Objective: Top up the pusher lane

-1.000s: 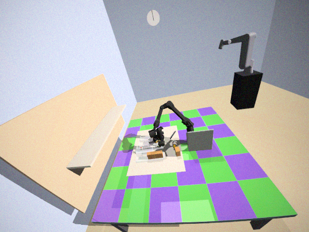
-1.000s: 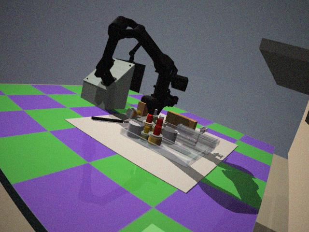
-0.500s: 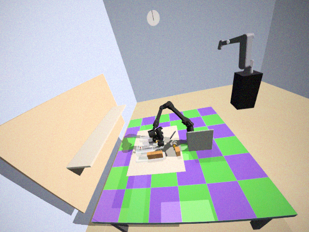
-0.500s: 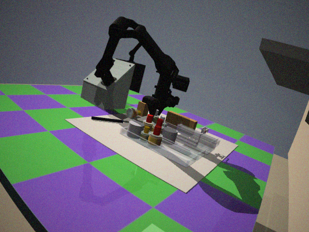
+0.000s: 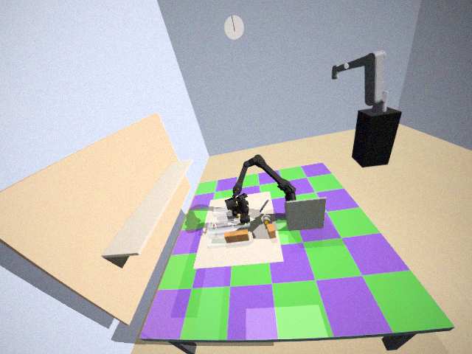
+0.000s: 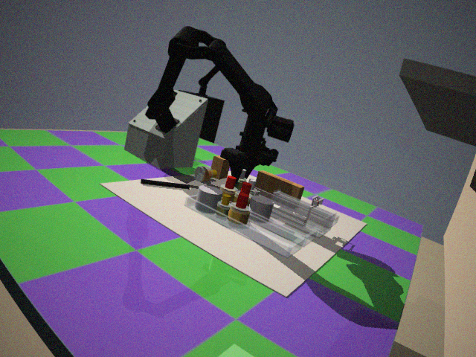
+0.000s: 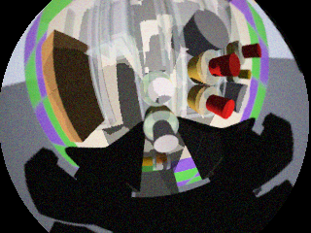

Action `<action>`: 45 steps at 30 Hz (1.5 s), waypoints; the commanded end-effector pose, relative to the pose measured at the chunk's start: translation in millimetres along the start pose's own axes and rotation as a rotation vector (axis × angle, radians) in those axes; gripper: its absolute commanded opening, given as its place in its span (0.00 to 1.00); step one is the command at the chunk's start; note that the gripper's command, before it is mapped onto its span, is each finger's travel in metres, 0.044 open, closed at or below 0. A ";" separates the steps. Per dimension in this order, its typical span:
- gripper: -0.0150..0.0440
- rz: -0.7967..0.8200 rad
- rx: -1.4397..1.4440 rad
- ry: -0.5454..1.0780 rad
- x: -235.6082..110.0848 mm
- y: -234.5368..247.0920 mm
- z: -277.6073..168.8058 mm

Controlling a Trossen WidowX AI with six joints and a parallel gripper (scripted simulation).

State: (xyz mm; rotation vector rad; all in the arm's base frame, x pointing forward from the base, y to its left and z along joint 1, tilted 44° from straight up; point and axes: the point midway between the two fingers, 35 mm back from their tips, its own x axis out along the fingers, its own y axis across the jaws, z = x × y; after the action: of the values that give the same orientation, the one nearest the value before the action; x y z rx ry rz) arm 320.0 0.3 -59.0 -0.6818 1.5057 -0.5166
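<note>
The claw is closed on a pale glass jar with a white lid, gripping it between its dark fingers. Directly ahead of the claw, touching or just beside the held jar, a matching pale jar stands in the clear pusher lane, which runs away from the claw. Whether the held jar rests on the lane floor cannot be told. To the right of the claw stand yellow jars with red lids and a grey cylinder. To its left lies a brown wooden block. The clear lane rack sits on a cream mat on the chequered worktop.
</note>
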 end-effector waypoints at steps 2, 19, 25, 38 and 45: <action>0.25 -0.003 0.017 -0.026 -4.4 -2.2 12.1; 0.25 -0.003 0.017 -0.026 -6.6 -3.2 18.9; 0.25 -0.003 0.017 -0.026 -6.4 -3.6 20.9; 0.25 -0.003 0.017 -0.026 -6.3 -3.6 21.1; 0.25 -0.003 0.017 -0.026 -5.9 -3.6 21.1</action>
State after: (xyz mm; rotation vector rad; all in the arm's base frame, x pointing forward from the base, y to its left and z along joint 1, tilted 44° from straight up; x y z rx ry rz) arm 333.3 2.5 -56.4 -0.6780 1.5021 -0.5160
